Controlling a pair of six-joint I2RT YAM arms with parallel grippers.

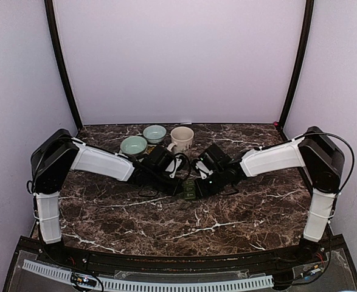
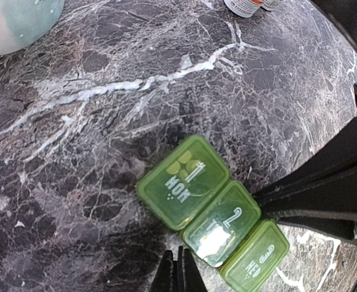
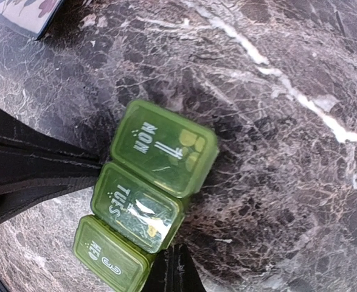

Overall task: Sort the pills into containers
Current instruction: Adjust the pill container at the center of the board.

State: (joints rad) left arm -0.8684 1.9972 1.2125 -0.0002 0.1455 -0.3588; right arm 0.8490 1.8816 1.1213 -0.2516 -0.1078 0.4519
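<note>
We look down on a table (image 1: pixel 166 225) topped in dark brown marble with white veins, its back edge meeting a plain, pale lilac back wall (image 1: pixel 178 61), its sides closed in by a left wall (image 1: pixel 14 91) and a right wall (image 1: pixel 345 79) of the same colour. A black left post (image 1: pixel 62 67) and right post (image 1: pixel 296 61) rise slanting from the table's back corners. Along its near edge we find a black rail (image 1: pixel 166 258) with a white slotted strip (image 1: pixel 166 284) below, and the light is soft and even, leaving a faint sheen on the stone.
</note>
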